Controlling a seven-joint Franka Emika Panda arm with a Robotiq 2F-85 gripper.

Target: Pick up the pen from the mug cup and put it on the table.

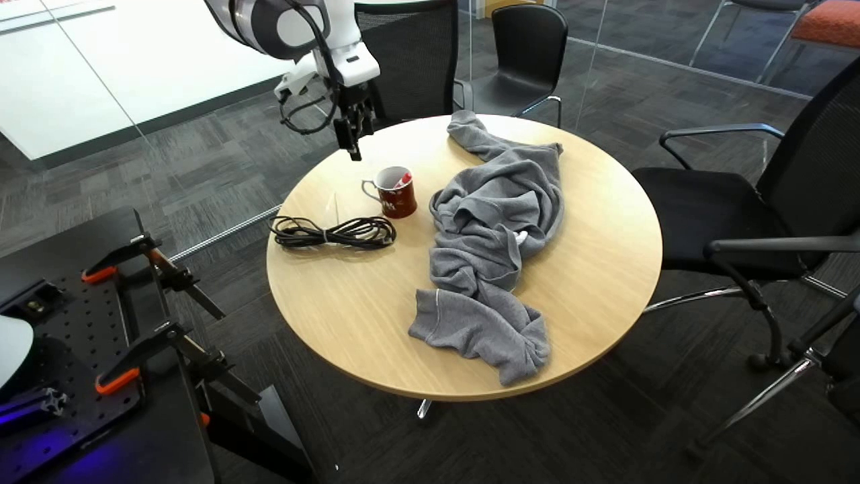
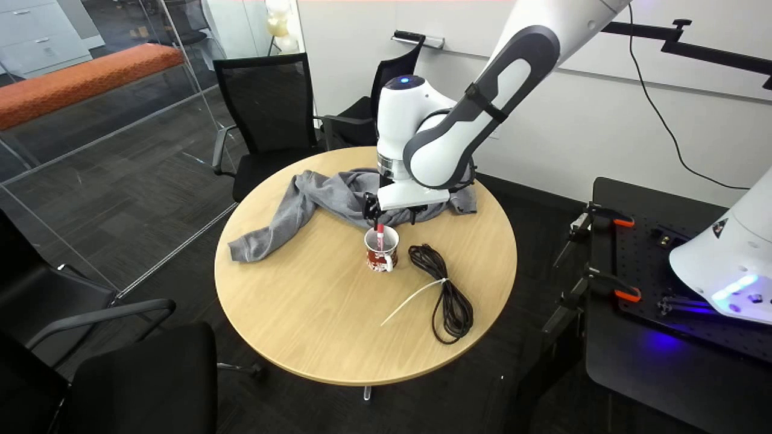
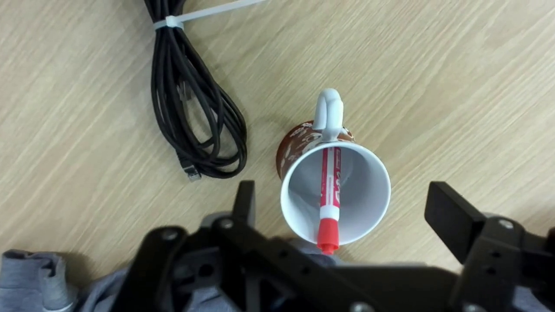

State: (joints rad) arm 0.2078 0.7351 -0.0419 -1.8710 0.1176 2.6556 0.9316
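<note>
Below the black two-fingered gripper [image 3: 342, 204], spread wide and empty, the slim red-and-white pen [image 3: 330, 186] (leaning in the round dark-red mug [image 3: 362, 190]) points crosswise to its closing direction.

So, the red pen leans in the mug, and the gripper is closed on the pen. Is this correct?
The gripper is not closed on the pen: the wrist view shows it open, its jaws apart. The pen does lean in the mug.

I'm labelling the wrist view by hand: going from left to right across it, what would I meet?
Coiled black cable → mug cup holding the pen → gripper finger nearest the picture's right edge.
</note>
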